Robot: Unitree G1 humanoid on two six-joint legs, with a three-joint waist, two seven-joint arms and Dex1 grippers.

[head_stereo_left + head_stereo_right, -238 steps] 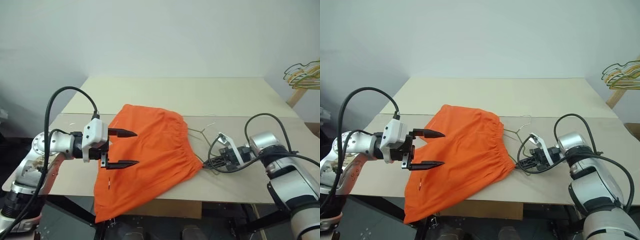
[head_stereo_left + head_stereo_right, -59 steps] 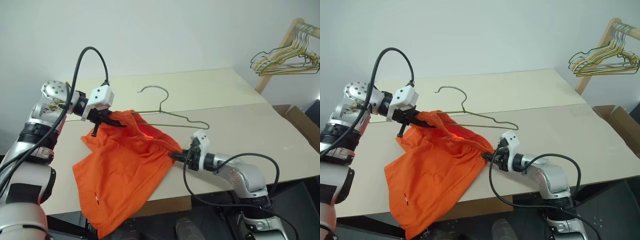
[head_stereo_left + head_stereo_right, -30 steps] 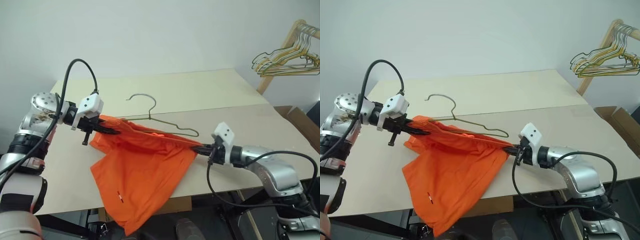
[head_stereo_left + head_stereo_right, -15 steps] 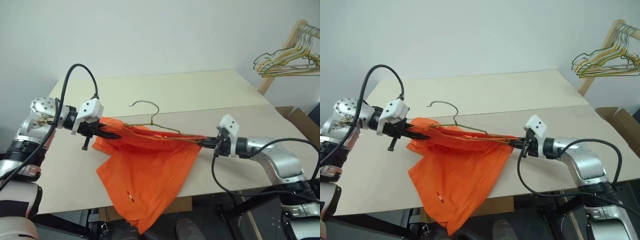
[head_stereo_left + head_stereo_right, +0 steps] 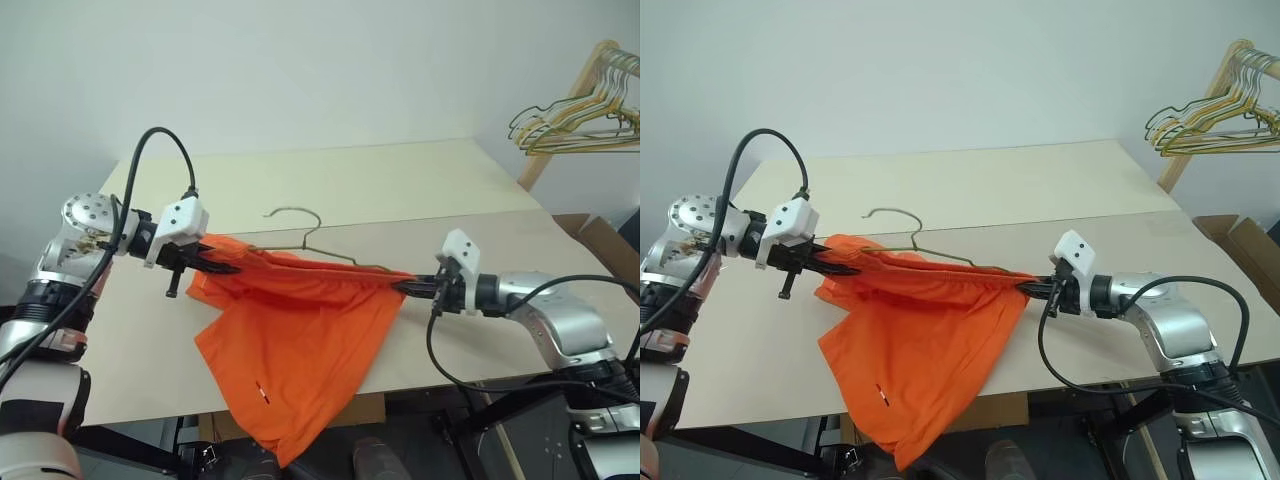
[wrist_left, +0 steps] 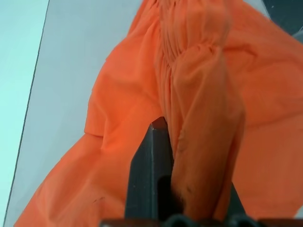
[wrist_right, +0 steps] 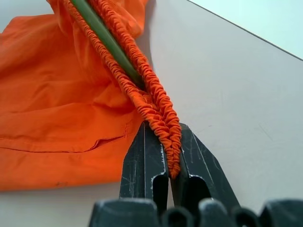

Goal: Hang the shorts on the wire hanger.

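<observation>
Both arms outstretched, jaws clamped tight

Bright, even, diffuse light, soft faint shadows on the surface point(image 5: 420, 190), no glare, wrist views' nearest parts slightly soft

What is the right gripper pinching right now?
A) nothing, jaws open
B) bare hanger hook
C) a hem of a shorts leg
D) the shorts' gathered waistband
D: in the right wrist view the right gripper is shut on the ruffled elastic band of the shorts, with the wire hanger running alongside it.
</observation>
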